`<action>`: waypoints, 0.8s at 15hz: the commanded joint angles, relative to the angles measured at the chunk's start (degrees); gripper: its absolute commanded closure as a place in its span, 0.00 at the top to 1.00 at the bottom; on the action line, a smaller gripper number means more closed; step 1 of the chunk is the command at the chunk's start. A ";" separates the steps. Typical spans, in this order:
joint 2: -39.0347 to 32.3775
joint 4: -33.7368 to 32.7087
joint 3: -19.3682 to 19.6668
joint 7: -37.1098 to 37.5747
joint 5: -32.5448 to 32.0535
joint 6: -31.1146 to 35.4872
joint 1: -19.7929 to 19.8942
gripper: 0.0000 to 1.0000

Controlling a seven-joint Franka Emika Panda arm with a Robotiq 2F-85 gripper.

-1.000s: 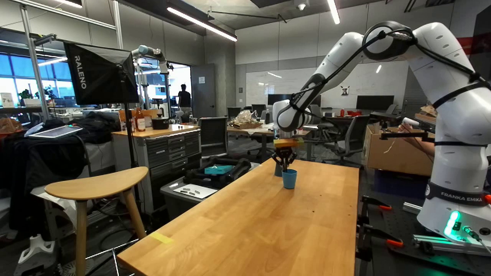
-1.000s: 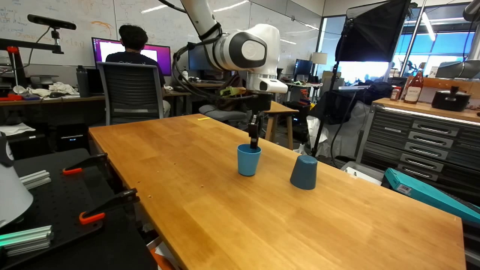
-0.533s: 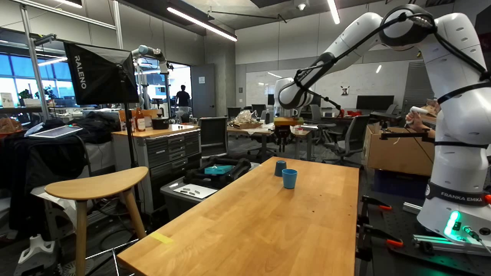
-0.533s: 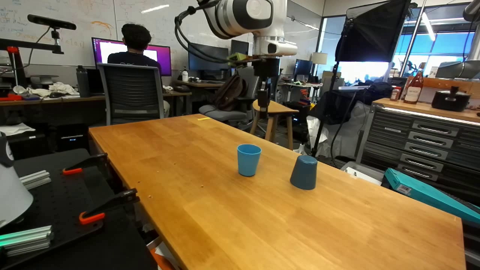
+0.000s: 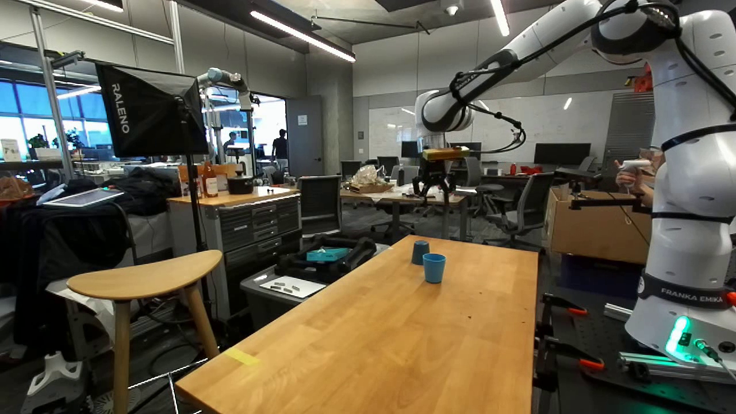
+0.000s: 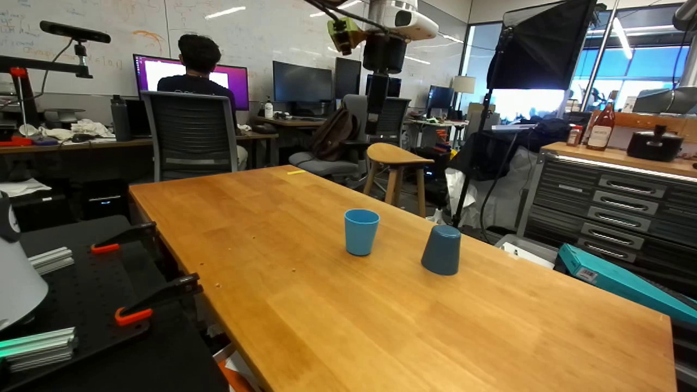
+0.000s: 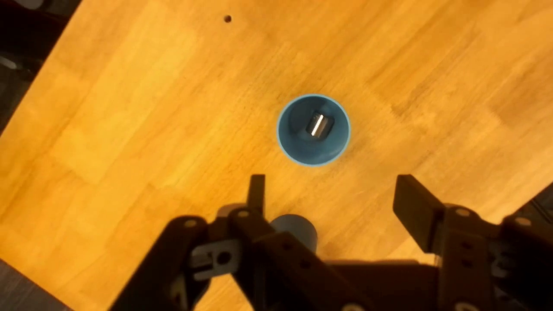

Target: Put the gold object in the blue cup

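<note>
The blue cup (image 5: 434,268) (image 6: 360,234) stands upright on the table, its mouth facing up. Looking down into it in the wrist view, I see a small shiny metallic piece, taken as the gold object (image 7: 319,125), lying at the bottom of the cup (image 7: 298,151); its colour there reads more dark and silvery than gold. Both exterior views leave that piece hidden by the cup wall. My gripper (image 5: 431,194) (image 6: 373,126) (image 7: 330,178) hangs well above the table, fingers spread wide, nothing between them.
A darker blue cup (image 6: 442,250) (image 5: 420,253) sits upside down close to the upright one, partly covered by a finger in the wrist view (image 7: 298,229). Clamps (image 6: 158,298) sit on the black board beside the long wooden table on the robot's side.
A second ago the fingers were together at the upright cup's mouth. The gripper has since risen high above it, and its fingers have spread apart. Both cups have stayed put.
</note>
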State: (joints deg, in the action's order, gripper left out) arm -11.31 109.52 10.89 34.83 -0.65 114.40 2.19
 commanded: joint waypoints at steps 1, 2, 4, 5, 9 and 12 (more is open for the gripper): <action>2.97 -0.41 -1.27 -11.38 -0.53 -6.64 1.82 1.00; 3.24 -0.51 -1.29 -14.64 -0.64 -7.56 2.06 1.00; 3.22 -0.88 -1.56 -20.70 -0.83 -8.80 2.32 1.00; 3.38 -0.79 -1.71 -23.56 -1.01 -9.29 2.38 1.00; 3.92 -0.28 -2.82 -33.68 -2.41 -9.36 1.96 1.00; 2.60 -0.13 -2.94 -31.58 -1.58 -7.79 2.20 1.00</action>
